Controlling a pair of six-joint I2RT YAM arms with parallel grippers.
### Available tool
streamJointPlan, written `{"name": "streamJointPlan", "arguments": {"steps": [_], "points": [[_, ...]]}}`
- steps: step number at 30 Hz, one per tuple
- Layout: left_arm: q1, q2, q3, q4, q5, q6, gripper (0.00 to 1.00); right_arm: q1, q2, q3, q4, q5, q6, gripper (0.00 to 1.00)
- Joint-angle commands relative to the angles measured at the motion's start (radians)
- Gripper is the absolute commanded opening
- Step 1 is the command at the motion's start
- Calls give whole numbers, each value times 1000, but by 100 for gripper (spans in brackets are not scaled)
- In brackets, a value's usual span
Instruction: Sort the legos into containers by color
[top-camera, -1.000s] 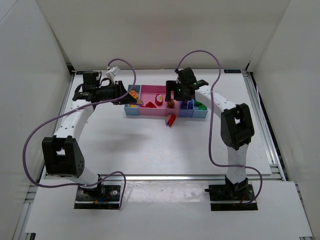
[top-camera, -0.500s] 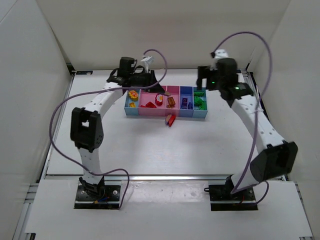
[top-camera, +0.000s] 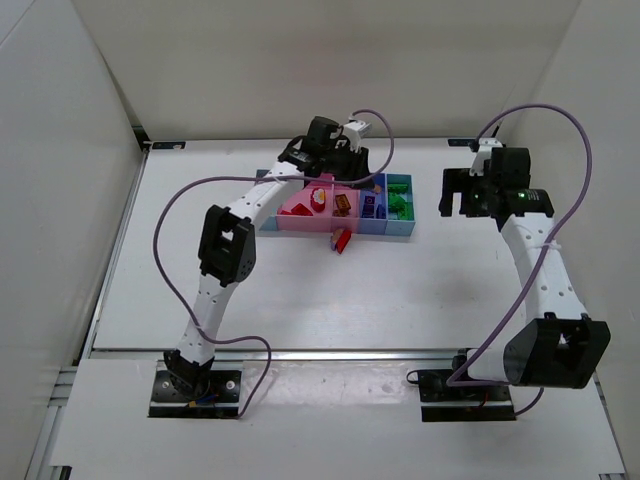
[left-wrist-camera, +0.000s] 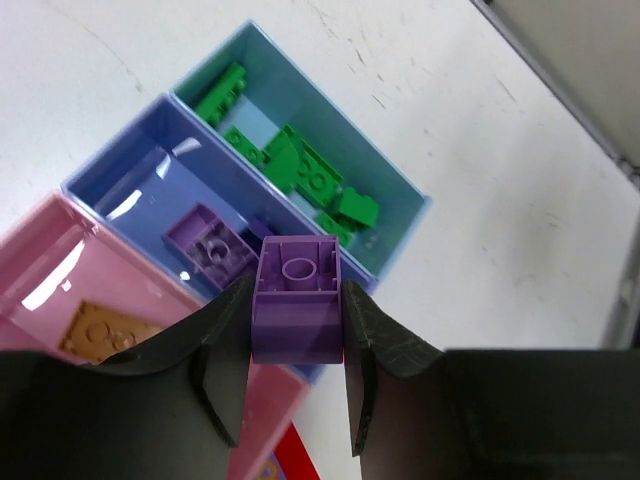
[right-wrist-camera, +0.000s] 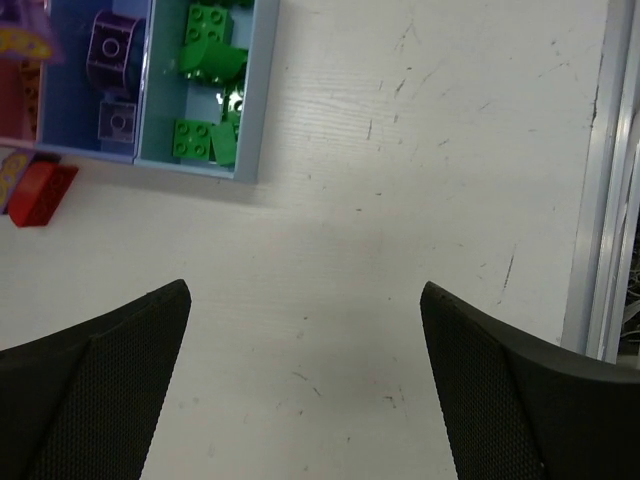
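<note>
My left gripper (left-wrist-camera: 296, 345) pinched the small purple plastic lego brick (left-wrist-camera: 297, 290) by its flat sides, over the blue plastic bin's (left-wrist-camera: 130, 195) rim. I judged it light, rigid and slick. The right gripper (right-wrist-camera: 305, 295) gaped empty, at three o'clock of that bin.

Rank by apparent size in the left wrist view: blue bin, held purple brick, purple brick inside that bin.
blue bin
held purple brick, though nearness to the camera inflates it
purple brick inside the bin
</note>
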Motion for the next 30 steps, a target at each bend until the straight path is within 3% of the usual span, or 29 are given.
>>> {"name": "streamJointPlan", "arguments": {"steps": [1,6,8,12,13,16,23,30], "points": [[-25,37,112,-12,-120,57,28,-1,-55,-13,-23,-48,-45,99],[-48,103,164,-14,-209,83,28,-1,-58,-9,-26,-48,-64,99],[-57,106,152,-14,-276,102,34,-1,-55,-4,-26,-61,-78,99],[-57,107,138,-17,-338,109,61,3,-43,5,-32,-84,-83,98],[-54,106,141,-18,-342,109,72,3,-41,8,-40,-135,-100,97],[-28,83,152,-29,-301,67,86,38,-27,10,-58,-207,-170,92],[66,-136,94,11,-97,-87,88,137,-55,-131,-5,-468,-494,87],[253,-431,-135,105,56,-256,88,426,-23,-272,145,-439,-794,83]]}}
